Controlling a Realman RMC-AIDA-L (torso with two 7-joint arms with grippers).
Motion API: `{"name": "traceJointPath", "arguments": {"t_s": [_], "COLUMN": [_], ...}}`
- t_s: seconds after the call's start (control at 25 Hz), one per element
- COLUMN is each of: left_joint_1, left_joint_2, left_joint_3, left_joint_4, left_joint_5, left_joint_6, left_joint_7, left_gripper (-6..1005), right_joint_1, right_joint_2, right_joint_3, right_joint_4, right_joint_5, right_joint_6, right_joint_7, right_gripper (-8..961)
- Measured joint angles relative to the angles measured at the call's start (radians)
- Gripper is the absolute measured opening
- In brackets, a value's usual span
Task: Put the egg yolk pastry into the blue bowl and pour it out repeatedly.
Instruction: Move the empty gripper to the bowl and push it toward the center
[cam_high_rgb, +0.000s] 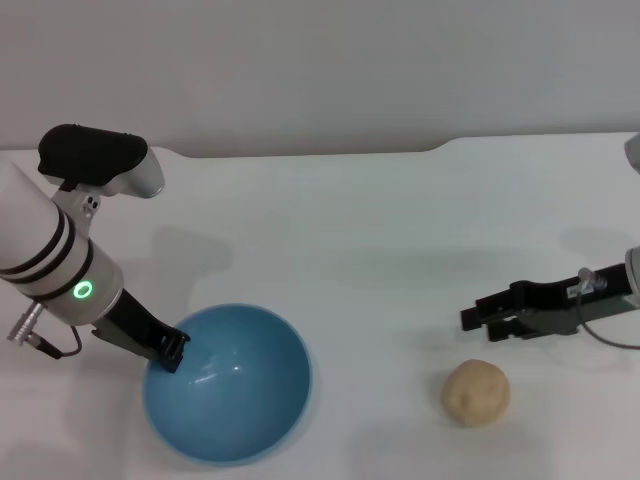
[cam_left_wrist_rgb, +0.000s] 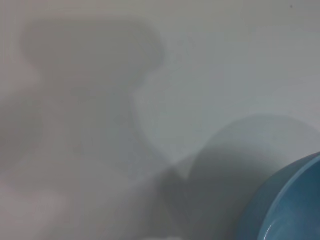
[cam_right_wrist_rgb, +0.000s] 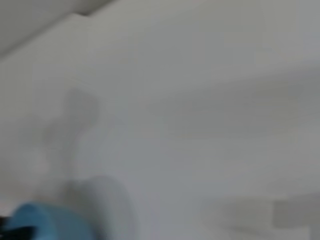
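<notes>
The blue bowl (cam_high_rgb: 228, 385) is at the front left of the white table and its inside is bare. My left gripper (cam_high_rgb: 172, 352) is shut on the bowl's left rim. The bowl's edge also shows in the left wrist view (cam_left_wrist_rgb: 295, 205) and, far off, in the right wrist view (cam_right_wrist_rgb: 45, 222). The egg yolk pastry (cam_high_rgb: 476, 392), a small tan ball, lies on the table at the front right, well apart from the bowl. My right gripper (cam_high_rgb: 480, 322) hovers just behind and above the pastry, pointing left and holding nothing.
The white table (cam_high_rgb: 380, 230) runs back to a grey wall, and its far edge has a step at the right. Nothing else stands on it between the bowl and the pastry.
</notes>
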Motion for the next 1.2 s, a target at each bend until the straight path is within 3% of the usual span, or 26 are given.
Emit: {"name": "traceJointPath", "arguments": {"t_s": [0.04,0.12,0.32,0.44,0.56,0.72,0.88,1.2], "left_joint_1": [0.0,-0.001,-0.002,-0.006,-0.009,-0.016,-0.023,-0.029], "left_joint_2": [0.0,0.0,0.001,0.001,0.001,0.001,0.001,-0.001], "left_joint_3": [0.001,0.001,0.0,0.001,0.001,0.001,0.004,0.006], "left_joint_4": [0.0,0.0,0.0,0.0,0.001,0.002,0.003,0.001], "left_joint_5": [0.001,0.001,0.002,0.003,0.003,0.003,0.003,0.003], "left_joint_6": [-0.002,-0.003,-0.004,-0.004,-0.004,-0.004,-0.005,-0.015], "left_joint_7": [0.001,0.001,0.003,0.003,0.004,0.005,0.016,0.028], "left_gripper": [-2,-2,-2,-1,-1,-1,-1,-1], "right_joint_1": [-0.001,-0.005,-0.01,-0.004,0.004,0.011,0.011,0.012], "right_joint_2": [0.025,0.045,0.041,0.041,0.037,0.011,0.009,-0.007], "right_joint_3": [-0.041,-0.133,-0.37,-0.446,-0.459,-0.461,-0.467,-0.475], "right_joint_4": [-0.072,-0.169,-0.266,-0.321,-0.341,-0.323,-0.375,-0.306], "right_joint_5": [0.002,0.021,0.059,0.074,0.157,0.269,0.28,0.288], "right_joint_6": [-0.02,-0.052,-0.114,-0.163,-0.194,-0.259,-0.285,-0.285], "right_joint_7": [0.034,0.103,0.26,0.299,0.265,0.215,0.192,0.203], "right_gripper": [467,467,466,466,466,466,466,466]}}
